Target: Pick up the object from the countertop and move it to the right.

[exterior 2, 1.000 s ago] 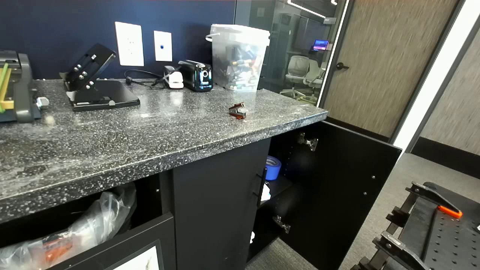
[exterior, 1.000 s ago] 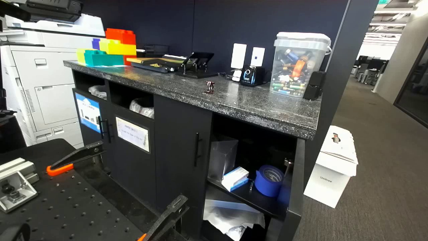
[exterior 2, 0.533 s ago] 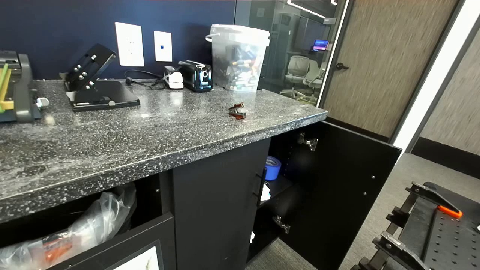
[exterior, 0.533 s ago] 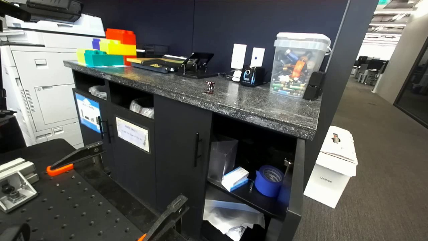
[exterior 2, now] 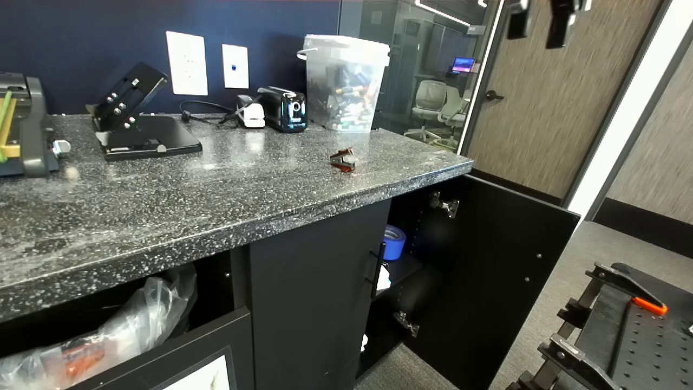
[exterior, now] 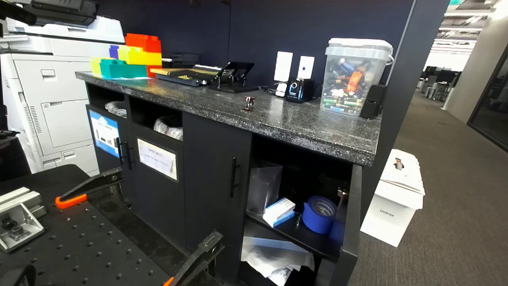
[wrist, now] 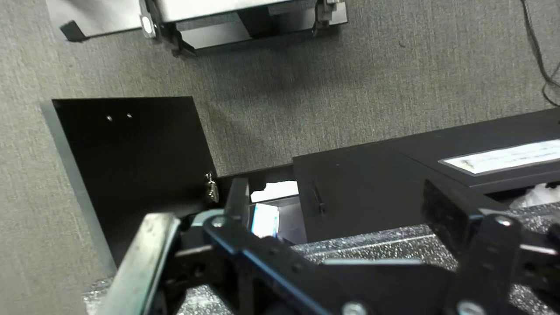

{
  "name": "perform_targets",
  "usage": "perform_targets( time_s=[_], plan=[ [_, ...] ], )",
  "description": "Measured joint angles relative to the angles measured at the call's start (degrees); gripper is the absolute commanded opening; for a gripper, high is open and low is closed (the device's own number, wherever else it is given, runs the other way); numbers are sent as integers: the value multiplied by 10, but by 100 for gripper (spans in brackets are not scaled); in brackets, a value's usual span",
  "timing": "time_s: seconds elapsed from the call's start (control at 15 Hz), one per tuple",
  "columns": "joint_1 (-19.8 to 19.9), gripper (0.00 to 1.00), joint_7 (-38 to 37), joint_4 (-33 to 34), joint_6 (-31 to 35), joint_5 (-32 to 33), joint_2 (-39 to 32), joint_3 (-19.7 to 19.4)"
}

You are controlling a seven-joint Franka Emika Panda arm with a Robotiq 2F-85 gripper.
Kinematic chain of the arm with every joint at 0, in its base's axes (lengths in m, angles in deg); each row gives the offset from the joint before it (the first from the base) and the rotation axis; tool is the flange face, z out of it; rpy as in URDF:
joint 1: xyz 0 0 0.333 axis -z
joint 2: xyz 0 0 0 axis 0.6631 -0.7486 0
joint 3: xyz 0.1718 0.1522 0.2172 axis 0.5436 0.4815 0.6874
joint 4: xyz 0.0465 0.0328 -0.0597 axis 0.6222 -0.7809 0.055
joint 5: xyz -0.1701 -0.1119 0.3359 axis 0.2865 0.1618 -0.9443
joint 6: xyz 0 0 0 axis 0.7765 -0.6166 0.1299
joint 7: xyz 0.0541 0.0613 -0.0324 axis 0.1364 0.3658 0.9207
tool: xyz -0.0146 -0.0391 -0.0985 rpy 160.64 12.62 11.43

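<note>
The small dark-red object [exterior 2: 342, 161] lies on the speckled worktop [exterior 2: 227, 189]; in an exterior view it sits in front of the clear lidded tub [exterior 2: 347, 81] and the black device [exterior 2: 287, 110], apart from both. The gripper [exterior 2: 538, 33] shows at the top edge of that same view, well apart from the object, and the wrist view shows its fingers [wrist: 238, 199] spread wide. Under the worktop a black cabinet door [exterior 2: 487, 271] stands open, with a roll of blue tape [exterior: 316, 221] on a shelf [exterior: 306, 237] inside.
</note>
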Motion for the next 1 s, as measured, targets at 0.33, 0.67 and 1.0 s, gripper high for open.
perform_targets(
  time_s=[0.33, 0.67, 1.0],
  plan=[
    [-8, 100, -2, 161, 47, -10, -164, -4],
    [-25, 100, -38, 310, 87, -10, -322, -16],
    [-44, 100, -64, 449, 89, -10, -461, -28]
  ],
)
